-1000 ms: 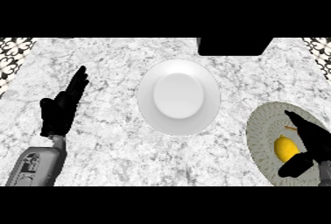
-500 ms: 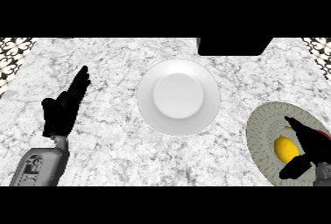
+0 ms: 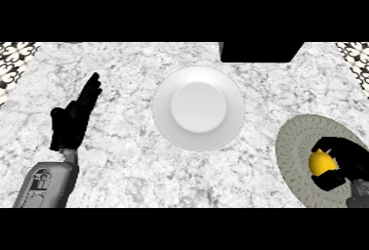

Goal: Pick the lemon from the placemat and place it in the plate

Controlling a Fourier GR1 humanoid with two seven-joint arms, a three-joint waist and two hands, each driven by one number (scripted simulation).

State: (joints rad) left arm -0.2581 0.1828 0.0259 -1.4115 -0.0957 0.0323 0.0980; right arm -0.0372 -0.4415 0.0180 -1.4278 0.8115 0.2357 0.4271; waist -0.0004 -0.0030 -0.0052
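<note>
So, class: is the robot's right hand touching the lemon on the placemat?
Touching. The head view shows the right hand curled round the lemon on the placemat, its black fingers overlapping the yellow fruit with no gap visible.

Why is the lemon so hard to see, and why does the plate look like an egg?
In the head view, the right hand curls round the lemon on the placemat and hides most of it; the white plate looks taller than wide only because the view stretches it; it casts hardly any shadow on the counter.
</note>
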